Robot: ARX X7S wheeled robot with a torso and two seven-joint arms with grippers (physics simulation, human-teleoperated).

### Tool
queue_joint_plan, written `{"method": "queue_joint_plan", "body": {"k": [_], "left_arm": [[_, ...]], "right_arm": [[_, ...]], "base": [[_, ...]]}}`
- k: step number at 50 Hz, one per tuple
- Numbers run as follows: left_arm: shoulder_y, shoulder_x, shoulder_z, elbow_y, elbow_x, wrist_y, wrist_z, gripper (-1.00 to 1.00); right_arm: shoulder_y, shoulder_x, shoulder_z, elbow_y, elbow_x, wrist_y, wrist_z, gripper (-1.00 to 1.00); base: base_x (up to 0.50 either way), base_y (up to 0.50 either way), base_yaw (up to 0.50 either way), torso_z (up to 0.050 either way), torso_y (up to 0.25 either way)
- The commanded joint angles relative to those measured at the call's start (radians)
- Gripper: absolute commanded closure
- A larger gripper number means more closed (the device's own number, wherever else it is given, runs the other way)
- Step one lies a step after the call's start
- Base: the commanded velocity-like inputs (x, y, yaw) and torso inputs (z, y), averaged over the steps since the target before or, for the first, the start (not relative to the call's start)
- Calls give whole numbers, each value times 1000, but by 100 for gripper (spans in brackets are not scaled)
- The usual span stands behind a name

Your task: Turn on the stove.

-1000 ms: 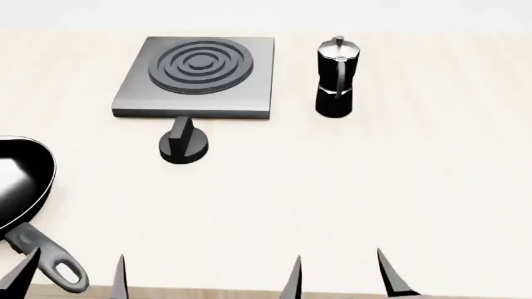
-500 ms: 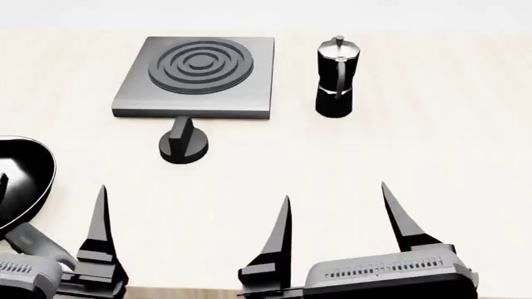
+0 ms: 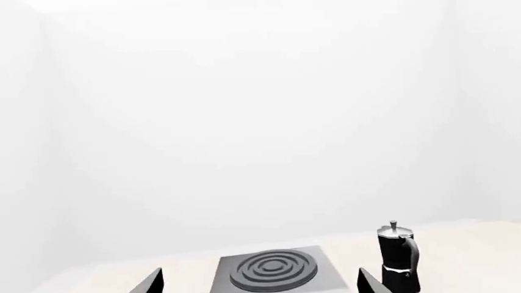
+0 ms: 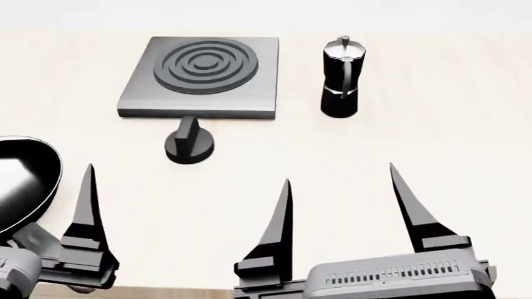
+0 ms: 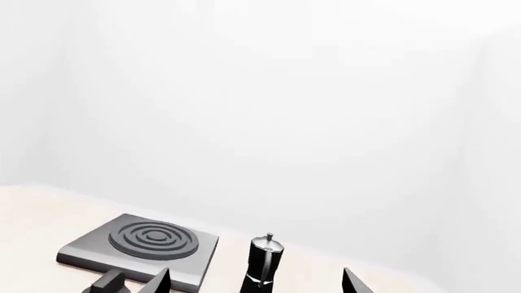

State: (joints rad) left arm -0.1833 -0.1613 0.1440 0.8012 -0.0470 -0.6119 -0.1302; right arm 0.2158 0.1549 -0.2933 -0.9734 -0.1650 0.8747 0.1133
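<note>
Reaching for small round black ridged knob (image 4: 189, 147) before flat grey metal stove (image 4: 201, 78), right gripper (image 4: 341, 202) spread, left gripper (image 4: 50, 205) indeterminate; centring fingers advised.

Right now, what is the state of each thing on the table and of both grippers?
Stove: nothing on its burner rings.
Knob: untouched, no gripper near it.
Moka pot: upright, lid closed, beside the stove.
Frying pan: empty, flat on the table.
Left gripper: open, empty.
Right gripper: open, empty.
</note>
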Motion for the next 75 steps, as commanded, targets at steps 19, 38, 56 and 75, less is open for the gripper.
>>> {"method": "queue_joint_plan", "body": {"k": [19,38,56,75], "left_arm": [[-5,-19,13,9,-15,-2,-24,-100],[-7,-28,29,15,-16,-5,-42,-100],[-7,-38,33,12,-25,-1,-54,-100],[-8,-46,38,-1,-35,8,-66,-100]], "right_arm": [[6,15,-37,-17,-11,11,19,-100],[10,22,-45,-29,-14,17,27,-100],[14,28,-65,-29,-18,23,32,-100],[17,37,-74,-20,-19,24,37,-100]], "base": [[0,178,0,0,0],[0,178,0,0,0],[0,178,0,0,0],[0,179,0,0,0]]}}
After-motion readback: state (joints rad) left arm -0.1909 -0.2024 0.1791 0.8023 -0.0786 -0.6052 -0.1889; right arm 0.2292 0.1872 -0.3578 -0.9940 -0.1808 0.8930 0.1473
